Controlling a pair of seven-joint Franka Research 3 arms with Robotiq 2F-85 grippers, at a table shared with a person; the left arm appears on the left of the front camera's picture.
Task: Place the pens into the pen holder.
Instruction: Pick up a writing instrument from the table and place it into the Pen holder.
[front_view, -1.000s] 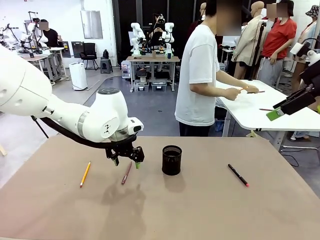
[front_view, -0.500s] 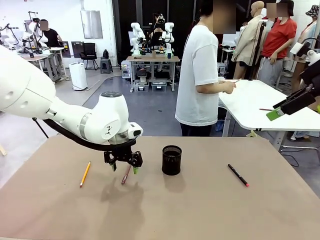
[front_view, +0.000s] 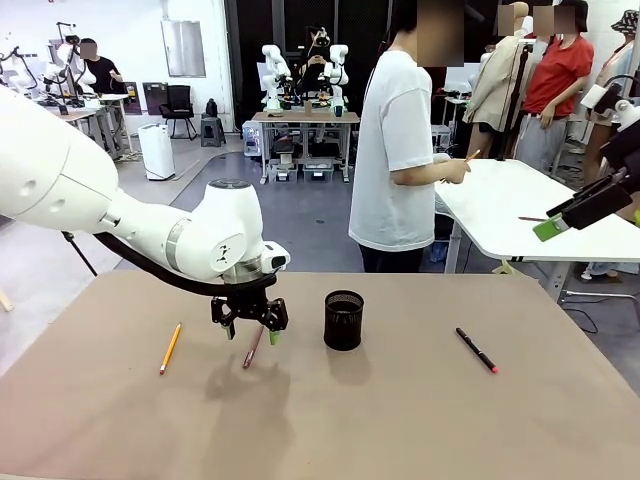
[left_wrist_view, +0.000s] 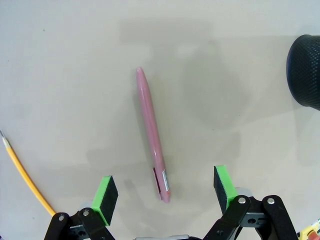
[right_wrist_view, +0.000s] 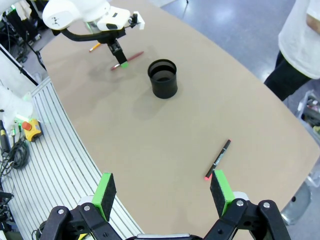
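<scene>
Holding jaws wide and empty on both grippers. Lying far left on the brown table (front_view: 400, 420): yellow pencil (front_view: 171, 348). Hovering over the reddish-pink pen (left_wrist_view: 151, 130), pads flanking its clip end, apart from it: left gripper (left_wrist_view: 165, 190). Standing upright mid-table: black mesh pen holder (front_view: 343, 320). Lying well right of it: black pen with pink-red tip (front_view: 477, 350). Hanging high above the table: right gripper (right_wrist_view: 162, 191).

Bench (front_view: 400, 420) matt, smooth, tan laminate-look. Reddish-brown pen (left_wrist_view: 151, 135) glossy smooth plastic. Pen holder (front_view: 343, 320) black metal mesh, matt. Yellow pencil (front_view: 171, 348) painted, slight sheen. Left arm shell (front_view: 210, 240) glossy white plastic; left end effector (front_view: 252, 330) pads (left_wrist_view: 106, 194) matt green, rubber-look.
</scene>
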